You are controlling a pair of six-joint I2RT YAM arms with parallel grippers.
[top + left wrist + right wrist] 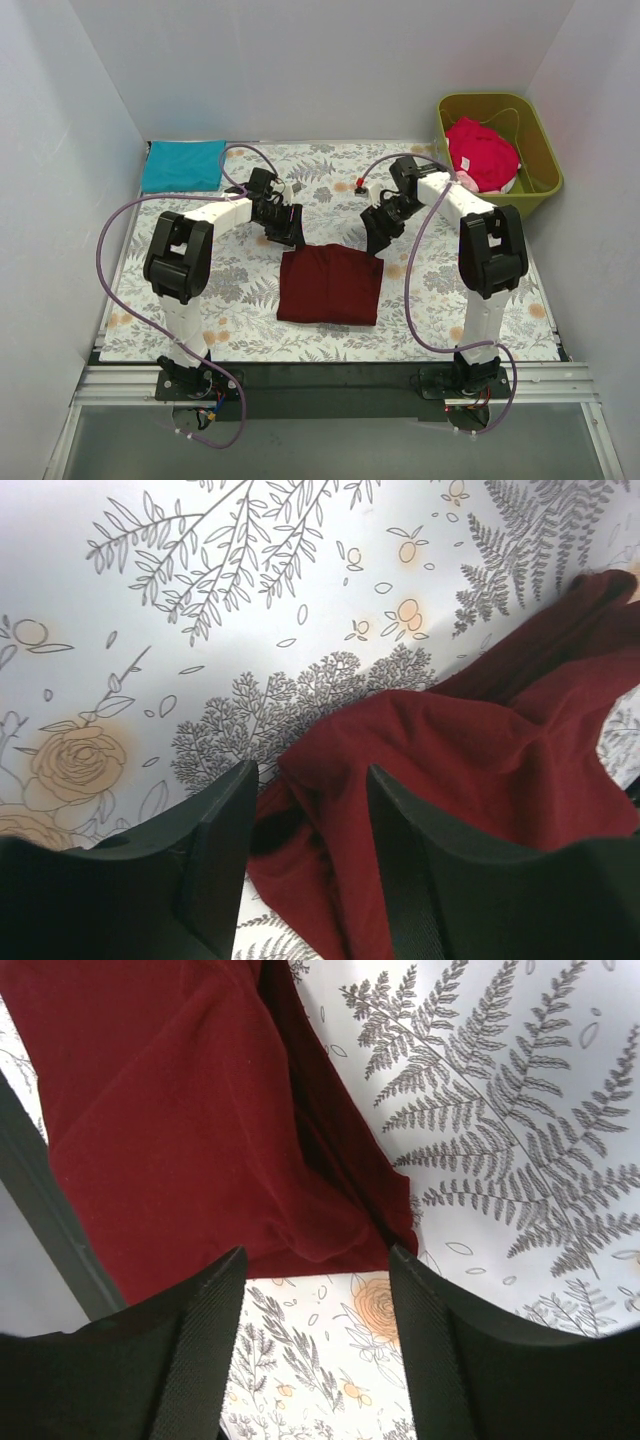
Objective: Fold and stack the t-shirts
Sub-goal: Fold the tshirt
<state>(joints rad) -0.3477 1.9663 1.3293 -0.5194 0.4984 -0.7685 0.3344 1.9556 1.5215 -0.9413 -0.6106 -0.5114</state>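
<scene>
- The left fingers (215,850) stand apart over the far-left corner of the maroon t-shirt (330,285).
- The right fingers (200,1350), also apart, are just beside its far-right corner.

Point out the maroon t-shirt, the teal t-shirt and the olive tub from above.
maroon t-shirt (330,285), top view, middle of the folded cloth.
teal t-shirt (182,165), top view, middle of the folded cloth.
olive tub (470,105), top view, inner back wall.
</scene>
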